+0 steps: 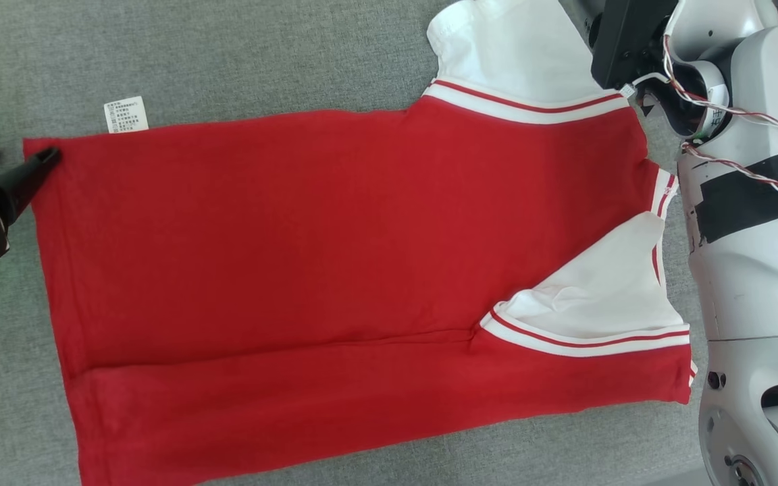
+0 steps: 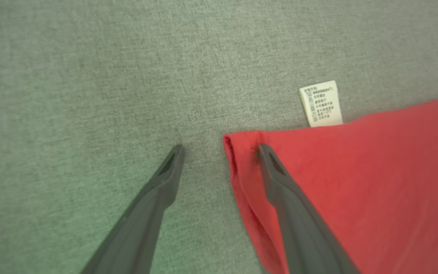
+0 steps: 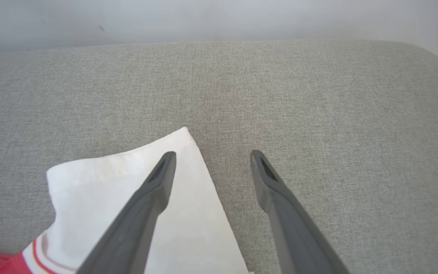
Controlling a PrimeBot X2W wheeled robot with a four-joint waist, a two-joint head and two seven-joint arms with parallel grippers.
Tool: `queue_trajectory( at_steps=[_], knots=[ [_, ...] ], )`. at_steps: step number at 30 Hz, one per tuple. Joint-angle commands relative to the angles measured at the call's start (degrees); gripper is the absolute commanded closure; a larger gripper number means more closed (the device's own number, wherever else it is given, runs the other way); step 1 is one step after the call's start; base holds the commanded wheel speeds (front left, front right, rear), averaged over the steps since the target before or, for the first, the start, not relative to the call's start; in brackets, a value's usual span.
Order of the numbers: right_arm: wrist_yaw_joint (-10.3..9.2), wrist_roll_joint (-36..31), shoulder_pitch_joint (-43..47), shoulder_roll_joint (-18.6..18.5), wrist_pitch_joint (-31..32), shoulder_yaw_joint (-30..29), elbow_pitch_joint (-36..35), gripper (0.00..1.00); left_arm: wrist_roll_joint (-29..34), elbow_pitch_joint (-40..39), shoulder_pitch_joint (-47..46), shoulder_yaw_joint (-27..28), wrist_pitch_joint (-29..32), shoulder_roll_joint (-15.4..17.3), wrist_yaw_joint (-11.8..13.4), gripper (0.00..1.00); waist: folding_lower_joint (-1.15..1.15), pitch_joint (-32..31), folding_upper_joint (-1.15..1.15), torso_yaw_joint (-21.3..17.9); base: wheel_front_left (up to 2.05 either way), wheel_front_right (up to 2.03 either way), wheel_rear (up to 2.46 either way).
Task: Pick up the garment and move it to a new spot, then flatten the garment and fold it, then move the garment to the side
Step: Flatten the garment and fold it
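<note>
Two wide-open hands are holding nothing: the left hand (image 2: pixel 219 147) is straddling the hem corner (image 2: pixel 238 144) of the red-and-white garment (image 1: pixel 328 256), which is lying spread on the grey fabric surface (image 1: pixel 227 54), while the right hand (image 3: pixel 212 153) is straddling its white sleeve (image 3: pixel 89 190).

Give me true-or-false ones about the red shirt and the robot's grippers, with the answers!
1. The red shirt with white sleeves lies spread on the grey fabric surface. True.
2. The small white printed label sticks out at the collar. False: it sticks out near the hem corner.
3. The jaws of the left gripper are shut. False: they stand open at the red hem corner.
4. One finger of the right gripper is over a white sleeve. True.
</note>
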Motion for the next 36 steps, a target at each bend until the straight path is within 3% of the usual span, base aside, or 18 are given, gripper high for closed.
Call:
queue_trajectory(
  at_steps=[1, 4, 6, 7, 11, 26, 27, 29, 36],
  knots=[
    [-0.14, 0.08, -0.38, 0.01, -0.30, 0.16, 0.23, 0.00, 0.21, 0.55, 0.84, -0.52, 0.31, 0.02, 0.26, 0.00, 0.00, 0.20, 0.00, -0.11, 0.00, 0.00, 0.00],
    [-0.14, 0.18, -0.49, 0.10, -0.54, 0.56, 0.94, 0.00, 0.64, 1.20, 0.79, -1.13, 1.15, 0.40, 0.56, 0.00, 0.00, 0.51, 0.00, -0.13, 0.00, 0.00, 0.00],
    [-0.14, 0.18, -0.68, 0.11, -0.60, 0.68, 1.47, 0.00, 0.10, 1.48, 1.05, -1.73, 2.54, 0.63, 0.54, 0.53, 0.00, 0.72, 0.00, 0.03, 0.00, 0.00, 0.00],
    [-0.14, -0.11, -0.91, 0.07, -0.52, 0.94, 2.02, 0.00, -0.68, 1.05, 1.25, -2.10, 3.70, 0.34, 0.56, 1.00, 0.00, 0.89, 0.00, 0.35, 0.00, 0.00, 0.00],
    [-0.14, -0.25, -1.44, -0.48, -1.03, 1.21, 3.32, 0.00, -1.16, -0.17, 1.21, -2.33, 4.44, 0.14, 0.96, 1.00, 0.00, 1.02, 0.00, 1.25, 0.00, 0.00, 0.00],
    [-0.14, -0.46, -5.07, -2.55, -0.26, 1.79, 12.22, 0.00, -0.82, -2.84, -1.28, -3.55, 1.91, -4.51, -2.27, 1.00, 0.00, 3.66, 0.00, 5.33, 0.00, 0.00, 0.00],
    [-0.14, -0.33, -4.91, -2.43, 0.26, 2.04, 12.81, 0.25, -0.65, -2.89, -1.50, -3.65, 1.89, -4.60, -2.50, 1.00, 0.00, 3.81, 0.00, 5.41, 0.00, 0.00, 0.00],
    [-0.13, 0.26, -4.84, -2.11, 0.62, 2.92, 13.72, 1.00, -0.48, -2.80, -1.85, -3.75, 1.77, -4.77, -2.57, 1.00, 0.00, 3.93, 0.00, 5.42, 0.00, 0.00, 0.00],
    [-0.14, -0.05, -6.26, -3.46, -6.52, 3.42, 11.45, 1.00, 1.28, -1.21, -2.92, -2.20, -2.38, -4.93, -3.74, 1.00, 0.00, 3.36, 0.00, 4.22, 0.00, 0.00, 0.00]
  ],
)
